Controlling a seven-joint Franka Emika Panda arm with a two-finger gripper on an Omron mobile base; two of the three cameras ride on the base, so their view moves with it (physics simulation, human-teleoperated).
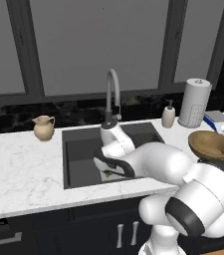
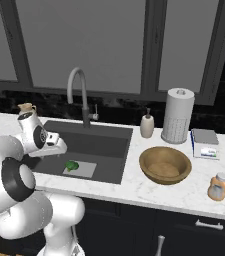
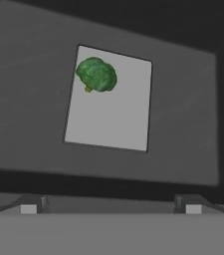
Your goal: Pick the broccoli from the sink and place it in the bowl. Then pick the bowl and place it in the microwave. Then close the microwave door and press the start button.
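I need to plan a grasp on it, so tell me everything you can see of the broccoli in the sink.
The broccoli is one small floret with a bumpy dark-green crown and a bit of paler yellowish stem showing at its lower edge in the hand view. It lies on the pale drain plate, near one corner of it, on the floor of the dark-grey sink. Nothing else touches it; the gripper's fingertips stand apart, clear of it.

Broccoli (image 1: 109, 174) in plain view
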